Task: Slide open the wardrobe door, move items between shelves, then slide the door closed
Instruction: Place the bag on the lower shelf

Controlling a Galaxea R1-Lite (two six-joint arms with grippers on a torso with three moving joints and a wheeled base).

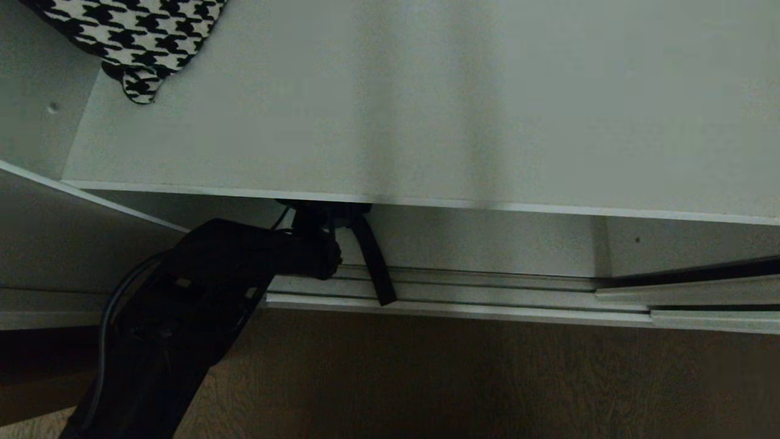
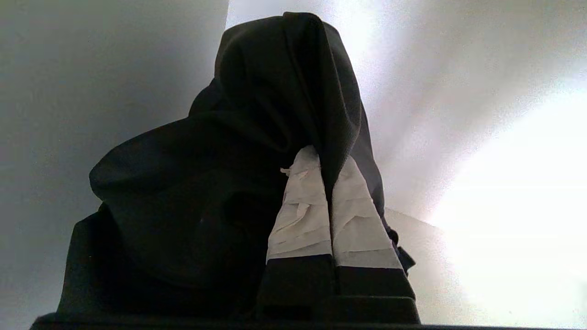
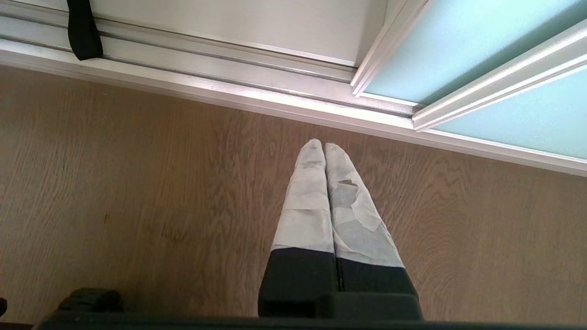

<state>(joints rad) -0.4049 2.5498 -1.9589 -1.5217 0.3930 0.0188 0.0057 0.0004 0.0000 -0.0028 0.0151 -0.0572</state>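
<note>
The soft black fabric pouch bag (image 2: 229,183) hung pinched in the left gripper (image 2: 328,160), whose taped white fingers (image 2: 302,215) were pressed together on a fold of the cloth. In the head view the gripper sat just under the pale front edge of the wide white shelf board (image 1: 426,122), with most of the pouch hidden beneath that board. The pouch's wide black strap (image 1: 375,262) dangled down across the ribbed silver floor track (image 1: 487,292), and its end lay on the track.

The black-and-white houndstooth bag (image 1: 134,42) rested at the far left corner of the same shelf board, well apart from the gripper. The sliding wardrobe door (image 3: 463,50), a frosted pale blue-green glass panel in a thin silver-white frame, stood slid aside to the right, leaving the bay open. The right gripper (image 3: 324,146) hung parked with its fingers closed on nothing above the brown wood-grain floor (image 3: 137,192).

Judged risks: the pouch was held only by a thin fold, so the soft cloth could slip free if dragged against the shelf edge. The trailing strap could snag on the track, or be caught later by the closing door if left there.
</note>
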